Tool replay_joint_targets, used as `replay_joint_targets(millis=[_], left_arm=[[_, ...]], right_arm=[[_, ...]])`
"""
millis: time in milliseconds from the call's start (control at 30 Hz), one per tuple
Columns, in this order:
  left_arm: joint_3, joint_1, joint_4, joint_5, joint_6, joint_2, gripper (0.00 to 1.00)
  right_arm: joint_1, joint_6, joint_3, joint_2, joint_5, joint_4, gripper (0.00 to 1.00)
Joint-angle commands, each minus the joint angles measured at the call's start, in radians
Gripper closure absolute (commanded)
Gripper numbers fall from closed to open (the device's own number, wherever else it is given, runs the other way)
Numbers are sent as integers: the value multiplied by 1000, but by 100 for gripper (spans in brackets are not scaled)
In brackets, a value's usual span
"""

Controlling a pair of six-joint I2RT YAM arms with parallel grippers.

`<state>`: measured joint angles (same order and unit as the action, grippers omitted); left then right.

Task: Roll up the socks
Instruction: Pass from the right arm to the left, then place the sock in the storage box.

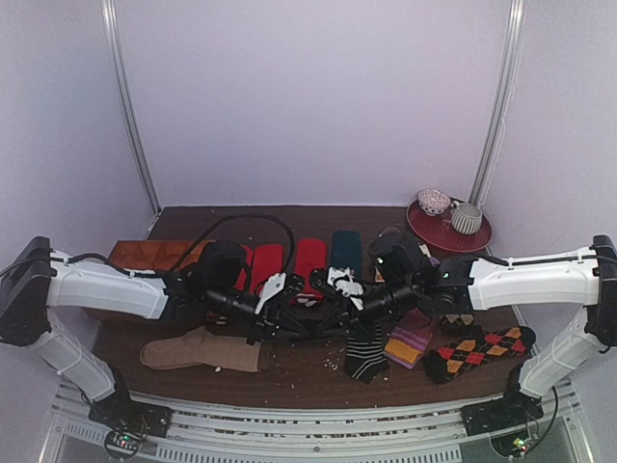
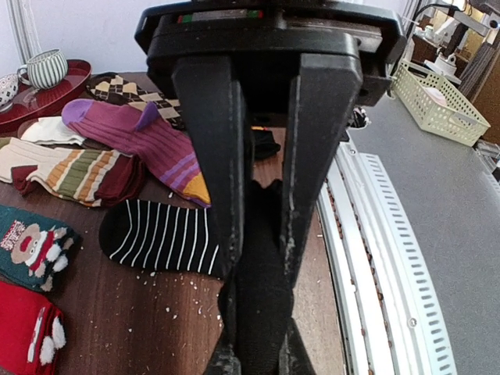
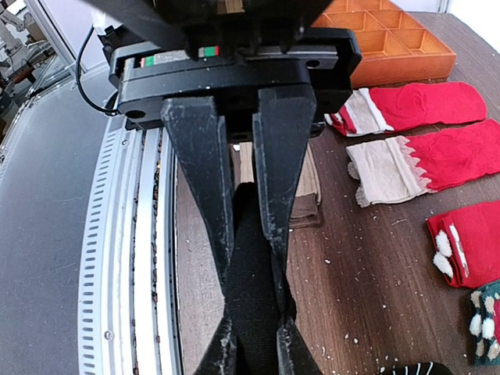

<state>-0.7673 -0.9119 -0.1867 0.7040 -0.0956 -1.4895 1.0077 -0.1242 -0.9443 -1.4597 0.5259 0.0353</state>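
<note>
A mostly black sock [image 1: 323, 326] hangs stretched between my two grippers above the middle of the table. My left gripper [image 1: 289, 318] is shut on one end of it, and the black fabric fills the space between its fingers in the left wrist view [image 2: 262, 297]. My right gripper [image 1: 355, 311] is shut on the other end, which shows in the right wrist view [image 3: 254, 289]. The thinly white-striped black sock [image 1: 364, 355] lies flat on the table just below the right gripper. It also shows in the left wrist view [image 2: 156, 238].
A long tan sock [image 1: 198, 352] lies front left. Red socks [image 1: 308, 258] and a dark green sock [image 1: 345, 249] lie behind the grippers. A purple sock [image 1: 410, 340] and an argyle sock [image 1: 482, 349] lie front right. An orange divided box [image 1: 154, 253] stands back left, and a red plate with cups [image 1: 448, 227] back right.
</note>
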Motion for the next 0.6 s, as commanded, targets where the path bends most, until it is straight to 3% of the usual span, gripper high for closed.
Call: replay_joint_targets(millis=[0, 133, 267, 400, 567], left_arm=[[-34, 31, -21, -5, 40, -25, 100], [-16, 64, -44, -72, 87, 7, 100], [6, 117, -47, -134, 123, 56, 100], [1, 156, -8, -181, 125, 81, 100], [-9, 229, 52, -272, 144, 111, 100]], right_arm=[[6, 28, -25, 11, 10, -63, 93], [1, 80, -22, 6, -97, -91, 76], [-41, 146, 18, 46, -205, -160, 52], [-96, 206, 85, 143, -241, -245, 40], [-141, 265, 135, 227, -282, -305, 37]])
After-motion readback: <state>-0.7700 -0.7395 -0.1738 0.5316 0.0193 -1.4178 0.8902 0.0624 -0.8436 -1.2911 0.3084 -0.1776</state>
